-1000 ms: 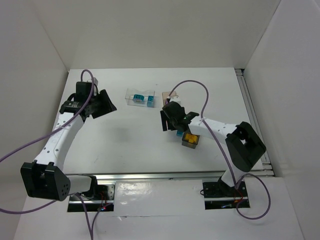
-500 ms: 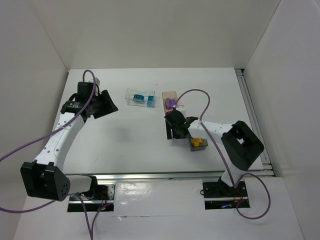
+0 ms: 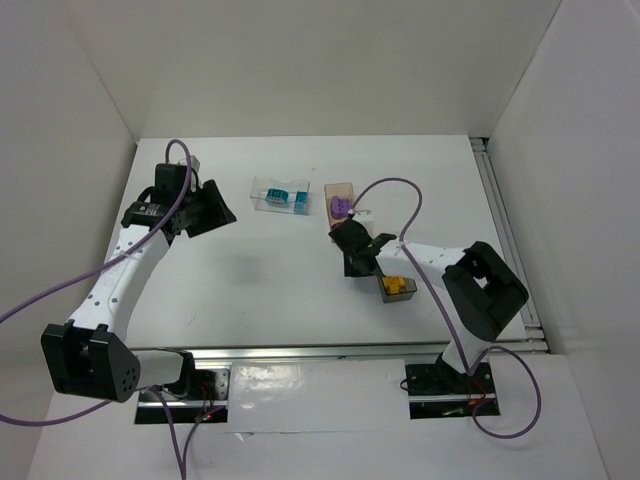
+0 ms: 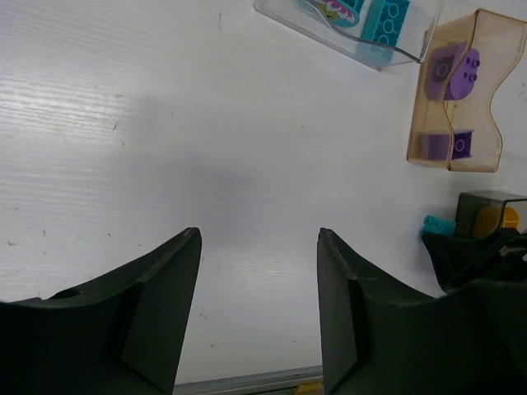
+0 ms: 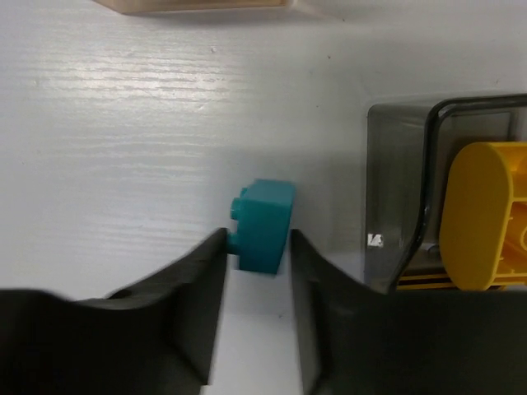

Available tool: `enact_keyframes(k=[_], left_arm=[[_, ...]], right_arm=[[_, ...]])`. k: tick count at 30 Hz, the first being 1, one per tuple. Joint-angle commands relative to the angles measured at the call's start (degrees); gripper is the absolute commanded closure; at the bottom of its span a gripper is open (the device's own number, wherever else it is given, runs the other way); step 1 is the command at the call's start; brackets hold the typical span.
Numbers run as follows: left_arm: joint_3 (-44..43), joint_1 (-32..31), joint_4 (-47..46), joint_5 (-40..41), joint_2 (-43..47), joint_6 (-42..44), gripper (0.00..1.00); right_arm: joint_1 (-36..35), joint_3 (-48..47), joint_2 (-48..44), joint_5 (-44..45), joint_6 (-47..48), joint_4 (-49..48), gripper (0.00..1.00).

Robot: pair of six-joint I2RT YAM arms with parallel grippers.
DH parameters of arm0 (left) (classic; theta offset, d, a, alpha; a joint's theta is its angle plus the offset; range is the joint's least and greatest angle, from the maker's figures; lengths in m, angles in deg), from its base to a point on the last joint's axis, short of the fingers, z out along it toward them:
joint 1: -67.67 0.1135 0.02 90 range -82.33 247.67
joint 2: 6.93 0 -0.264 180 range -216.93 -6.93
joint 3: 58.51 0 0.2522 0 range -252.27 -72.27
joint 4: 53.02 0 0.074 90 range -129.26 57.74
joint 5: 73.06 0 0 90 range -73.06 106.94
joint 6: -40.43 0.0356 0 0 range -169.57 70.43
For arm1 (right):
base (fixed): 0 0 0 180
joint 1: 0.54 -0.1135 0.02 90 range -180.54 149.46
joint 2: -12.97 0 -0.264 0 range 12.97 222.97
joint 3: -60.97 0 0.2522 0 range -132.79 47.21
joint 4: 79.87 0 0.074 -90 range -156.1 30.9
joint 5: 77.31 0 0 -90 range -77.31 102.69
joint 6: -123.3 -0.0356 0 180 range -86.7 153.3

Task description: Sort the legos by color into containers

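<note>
Just beside the dark grey bin (image 5: 394,164), the right gripper (image 5: 257,240) pinches a teal brick (image 5: 265,216), while the left gripper (image 4: 259,240), well away from that bin, hangs with its jaws spread and empty.

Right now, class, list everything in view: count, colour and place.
table: one, white.
clear bin: one, colourless, rear centre.
teal bricks: at least two, in clear bin.
tan bin: one, orange-tan, right of clear bin.
purple pieces: three, in tan bin.
grey bin: one, smoky, near right.
yellow piece: at least one, in grey bin.
loose teal brick: one, on table beside grey bin.
left gripper: black, open, at left.
right gripper: black, closed on loose teal brick.
</note>
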Motion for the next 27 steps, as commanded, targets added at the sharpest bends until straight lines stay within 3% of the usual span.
enact_keyframes(k=[1, 4, 5, 8, 13, 20, 27], left_arm=[[-0.3, -0.1, -1.5, -0.6, 0.3, -0.4, 0.35], [-0.3, -0.1, -1.5, 0.0, 0.3, -0.4, 0.35], [-0.3, -0.1, -1.5, 0.0, 0.3, -0.4, 0.35], [-0.3, -0.1, -1.5, -0.6, 0.3, -0.4, 0.35], [1.1, 0.4, -1.0, 2.2, 1.5, -2.8, 0.35], [3.8, 0.9, 1.6, 3.8, 6.3, -6.6, 0.35], [4.4, 1.5, 2.7, 5.1, 9.8, -6.0, 0.33]], right_arm=[[0.3, -2.0, 0.0, 1.4, -1.0, -0.8, 0.65], [-1.1, -5.4, 0.0, 1.4, -0.5, -0.3, 0.82], [-2.3, -6.6, 0.0, 1.4, 0.4, -0.3, 0.84], [-3.5, -11.8, 0.9, 0.8, 2.3, -0.3, 0.84], [-3.5, -21.4, 6.0, -4.2, 7.4, -8.9, 0.83], [-3.0, -46.8, 23.0, -5.5, 11.7, -10.3, 0.83], [-2.4, -64.2, 37.4, -6.6, 13.9, -9.2, 0.79]])
